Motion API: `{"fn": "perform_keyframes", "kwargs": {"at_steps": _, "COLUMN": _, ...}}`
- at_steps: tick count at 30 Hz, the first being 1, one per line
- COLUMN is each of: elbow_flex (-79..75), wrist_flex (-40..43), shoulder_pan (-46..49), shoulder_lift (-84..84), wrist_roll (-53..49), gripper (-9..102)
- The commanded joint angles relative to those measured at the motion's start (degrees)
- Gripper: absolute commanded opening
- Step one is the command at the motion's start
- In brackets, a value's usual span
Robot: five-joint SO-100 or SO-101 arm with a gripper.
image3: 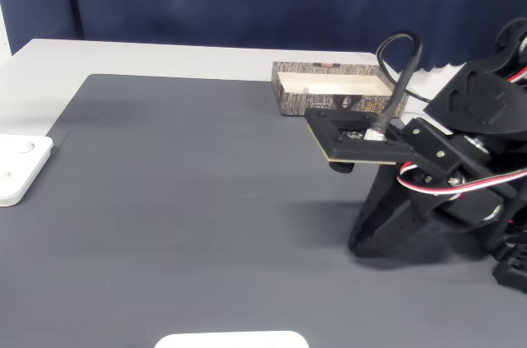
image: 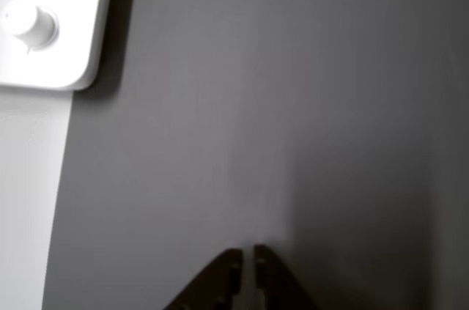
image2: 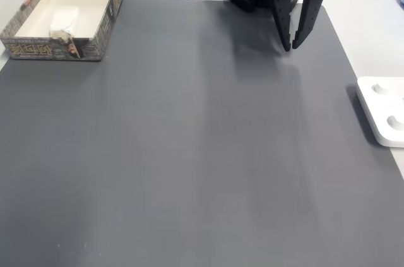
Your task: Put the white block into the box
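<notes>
**Fixed view: white block lying inside the box, gripper empty over the mat**

Fixed view from above the mat: the white block [image2: 65, 17] is seen lying inside the box [image2: 101, 30], on the pale cream floor and toward the near wall. It is shown as a small white piece with soft edges and a faint grey shadow on its lower side; finer detail cannot be made out at this size. The box is placed at the far left corner of the dark grey mat [image2: 189, 153], and its outer walls are covered in a speckled grey-brown pattern. In the other fixed view the box [image3: 321, 101] is seen at the far edge of the mat, behind the arm, with its cream inside partly visible.

The gripper [image2: 291, 45] is held above the far right part of the mat, well apart from the box, with its fingers pointed downward. The fingers are parted by a narrow gap only, and nothing is held between them. In the other view the gripper [image: 248, 256] is seen entering from the bottom edge, its two dark tips almost together over bare mat.

A white flat device with a round knob [image: 44, 24] is seen at the top left of that view, and its corner [image2: 385, 112] is shown at the right edge of the mat.
</notes>
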Motion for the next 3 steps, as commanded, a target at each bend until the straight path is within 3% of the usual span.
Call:
{"fn": "perform_keyframes", "kwargs": {"at_steps": 1, "elbow_flex": 1.1, "wrist_flex": -0.1, "shoulder_pan": -0.5, "shoulder_lift": 2.2, "wrist_roll": -0.4, "gripper": -1}}
{"fn": "perform_keyframes", "kwargs": {"at_steps": 3, "elbow_flex": 1.1, "wrist_flex": -0.1, "shoulder_pan": -0.5, "shoulder_lift": 2.2, "wrist_roll": -0.4, "gripper": -1}}
